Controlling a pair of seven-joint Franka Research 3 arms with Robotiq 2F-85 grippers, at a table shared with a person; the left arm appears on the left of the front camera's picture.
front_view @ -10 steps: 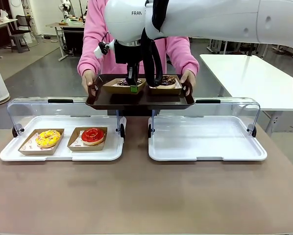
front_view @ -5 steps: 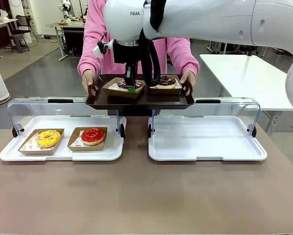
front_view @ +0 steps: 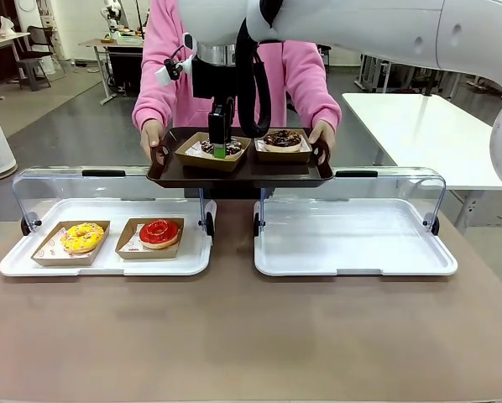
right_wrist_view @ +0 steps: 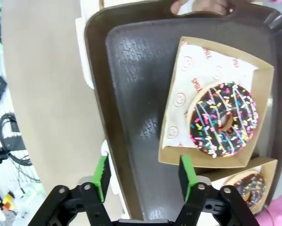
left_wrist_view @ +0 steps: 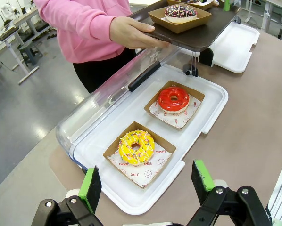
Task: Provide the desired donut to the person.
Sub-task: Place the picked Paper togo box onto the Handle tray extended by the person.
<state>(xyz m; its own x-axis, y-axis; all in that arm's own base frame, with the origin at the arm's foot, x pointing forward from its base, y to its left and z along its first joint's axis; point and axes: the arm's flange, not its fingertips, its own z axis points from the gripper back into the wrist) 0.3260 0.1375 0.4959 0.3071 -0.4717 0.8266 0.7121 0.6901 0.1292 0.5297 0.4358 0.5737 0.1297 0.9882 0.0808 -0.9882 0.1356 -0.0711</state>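
Note:
The person (front_view: 234, 67) in a pink hoodie holds a dark tray (front_view: 238, 174) with both hands across the table. On it sit two cardboard boxes, one with a sprinkled chocolate donut (right_wrist_view: 223, 120) and one with a second chocolate donut (front_view: 282, 138). My right gripper (right_wrist_view: 143, 174) hangs open just above the near edge of the sprinkled donut's box (front_view: 213, 151), holding nothing. My left gripper (left_wrist_view: 145, 183) is open beyond the left end of the left case. In that case lie a yellow donut (left_wrist_view: 136, 147) and a red donut (left_wrist_view: 174, 99).
Two white display trays with raised clear lids stand on the brown table: the left case (front_view: 16, 260) holds the two boxed donuts, the right case (front_view: 352, 239) holds nothing. The person's hand (left_wrist_view: 131, 33) grips the tray's side. A white table (front_view: 427, 126) stands far right.
My right gripper has opened, letting go of the sprinkled donut's box on the person's tray, and has risen a little above it. The tray and the cases have stayed put.

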